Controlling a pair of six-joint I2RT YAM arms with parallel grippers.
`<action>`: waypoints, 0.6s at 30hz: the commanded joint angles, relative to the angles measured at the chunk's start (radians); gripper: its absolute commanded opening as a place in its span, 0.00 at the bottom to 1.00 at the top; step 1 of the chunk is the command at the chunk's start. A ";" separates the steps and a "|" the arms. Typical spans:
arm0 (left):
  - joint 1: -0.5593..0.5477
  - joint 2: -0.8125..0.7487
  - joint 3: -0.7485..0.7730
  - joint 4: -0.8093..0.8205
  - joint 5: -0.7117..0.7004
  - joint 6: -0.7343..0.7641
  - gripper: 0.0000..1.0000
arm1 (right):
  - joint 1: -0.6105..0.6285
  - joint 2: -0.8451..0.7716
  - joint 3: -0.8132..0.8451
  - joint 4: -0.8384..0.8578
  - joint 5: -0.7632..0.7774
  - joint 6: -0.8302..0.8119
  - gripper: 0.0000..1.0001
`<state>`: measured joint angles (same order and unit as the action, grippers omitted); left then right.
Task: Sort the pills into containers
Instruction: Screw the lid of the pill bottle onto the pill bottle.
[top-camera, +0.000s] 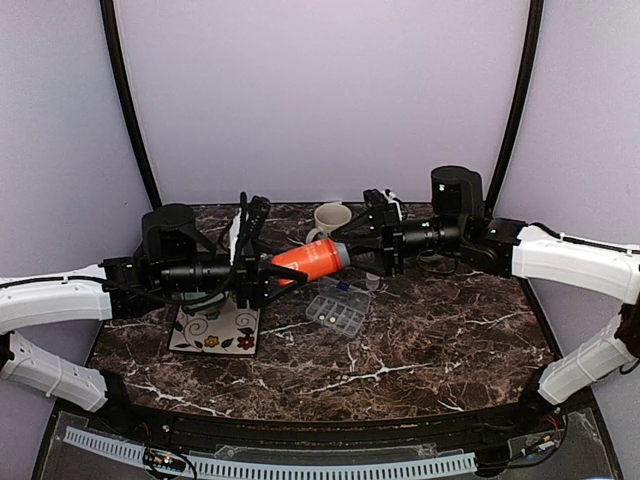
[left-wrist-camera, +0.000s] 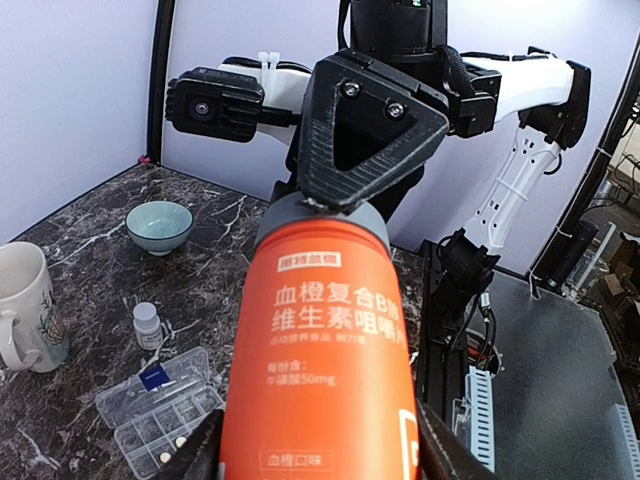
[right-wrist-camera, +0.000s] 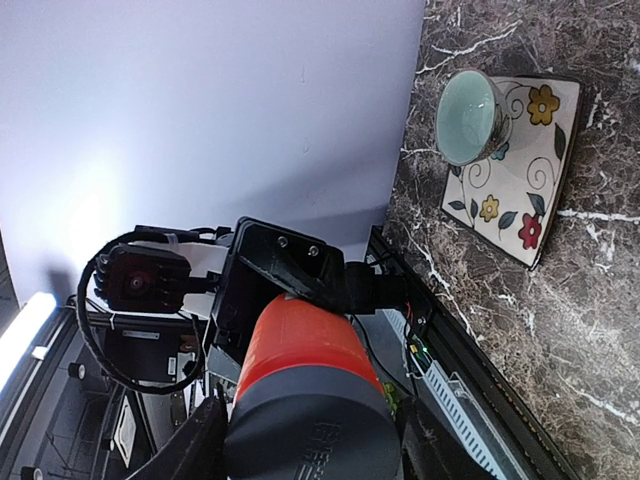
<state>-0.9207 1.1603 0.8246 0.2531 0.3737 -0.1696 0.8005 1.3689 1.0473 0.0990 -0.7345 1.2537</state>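
Sorting has barely begun, by the look of it. At the left of the overhead view a floral tile (top-camera: 215, 332) lies under the left arm, with a pale green bowl (right-wrist-camera: 468, 115) standing on it. Just right of that, the left gripper (top-camera: 266, 276) is closed partway around the body of an orange bottle (top-camera: 308, 260), held level above the table (top-camera: 430, 350). At the bottle's right end the right gripper (top-camera: 362, 255) is opening around the grey cap (top-camera: 341, 254). The cap is on, so I judge the step in hand to be unscrewing it.

Below centre the organiser box (top-camera: 337, 312) lies with its lid open, almost under the cap. The left wrist view shows a couple of white pills (left-wrist-camera: 180, 441) in its lower compartments. Most compartments look empty, so nearly all the sorting remains.

A mug (top-camera: 330, 216) stands close behind the bottle and a small white bottle (left-wrist-camera: 147, 325) just beside the box, so room there is tight. The lower right of the marble is open, and the box sits well in from every edge.
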 joint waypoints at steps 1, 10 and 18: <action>0.015 -0.073 0.004 0.256 -0.010 -0.065 0.00 | 0.038 -0.006 -0.006 -0.095 0.020 -0.055 0.55; 0.037 -0.077 -0.010 0.277 0.013 -0.108 0.00 | 0.036 -0.022 -0.006 -0.126 0.041 -0.092 0.63; 0.052 -0.081 -0.028 0.287 0.030 -0.134 0.00 | 0.035 -0.038 0.007 -0.153 0.066 -0.128 0.66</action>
<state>-0.8780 1.1198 0.8017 0.4343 0.3801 -0.2806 0.8314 1.3464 1.0470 -0.0219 -0.6971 1.1633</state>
